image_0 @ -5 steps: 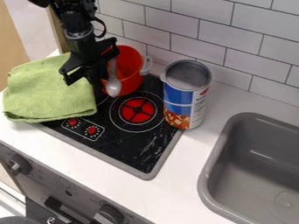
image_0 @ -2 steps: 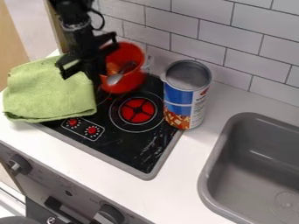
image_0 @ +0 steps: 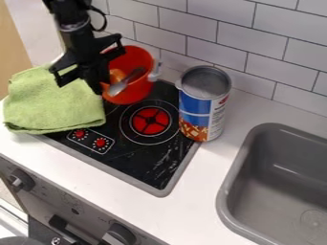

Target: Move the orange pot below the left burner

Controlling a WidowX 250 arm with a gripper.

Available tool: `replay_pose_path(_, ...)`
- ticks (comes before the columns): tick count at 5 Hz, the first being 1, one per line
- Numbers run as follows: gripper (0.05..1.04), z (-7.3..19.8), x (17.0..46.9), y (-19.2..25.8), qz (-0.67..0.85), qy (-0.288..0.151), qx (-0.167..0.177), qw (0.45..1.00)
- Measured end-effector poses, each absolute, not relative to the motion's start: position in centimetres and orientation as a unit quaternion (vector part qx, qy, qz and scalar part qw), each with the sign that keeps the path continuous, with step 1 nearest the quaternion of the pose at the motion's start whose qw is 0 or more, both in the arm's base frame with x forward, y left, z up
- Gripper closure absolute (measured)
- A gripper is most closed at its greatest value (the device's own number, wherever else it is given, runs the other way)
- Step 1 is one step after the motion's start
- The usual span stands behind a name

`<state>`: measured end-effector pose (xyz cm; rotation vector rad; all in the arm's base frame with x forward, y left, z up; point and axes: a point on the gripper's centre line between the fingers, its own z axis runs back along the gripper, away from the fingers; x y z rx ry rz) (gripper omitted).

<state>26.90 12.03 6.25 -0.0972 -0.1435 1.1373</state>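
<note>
At the upper left hangs the gripper [image_0: 102, 87], shut on the left side of the orange pot [image_0: 138, 91]. The pot is tilted, with its opening turned partly toward the camera and a pale handle on its right. A silver spoon [image_0: 119, 87] and an orange item lie inside it. Beneath the pot, the left burner [image_0: 111, 107] of the black stove top [image_0: 144, 165] is mostly hidden; whether the pot's base touches the stove cannot be told.
A green towel [image_0: 51, 103] covers the stove's left side. Right of the red burner [image_0: 150, 120] stands a tall blue and white can [image_0: 203, 107]. A grey sink [image_0: 271, 177] is at the right, and a tiled wall [image_0: 211, 24] runs behind.
The gripper and the orange pot have shifted slightly left together, and the pot's tilt has changed. Inside it, the spoon has swung round and slid leftward. Towel and can have stayed put.
</note>
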Motion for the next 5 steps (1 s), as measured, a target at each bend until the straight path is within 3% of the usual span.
replay_pose_path(2, 1.029, 6.4, 22.9, 11.3, 0.497, -0.031, -0.042, 0.866)
replay_pose_path(4, 1.029, 5.3, 18.3, 9.2, 0.426, -0.026, -0.032, 0.904)
replay_pose_path(5, 1.029, 4.9, 17.5, 7.4, 0.389, 0.019, -0.036, 0.920)
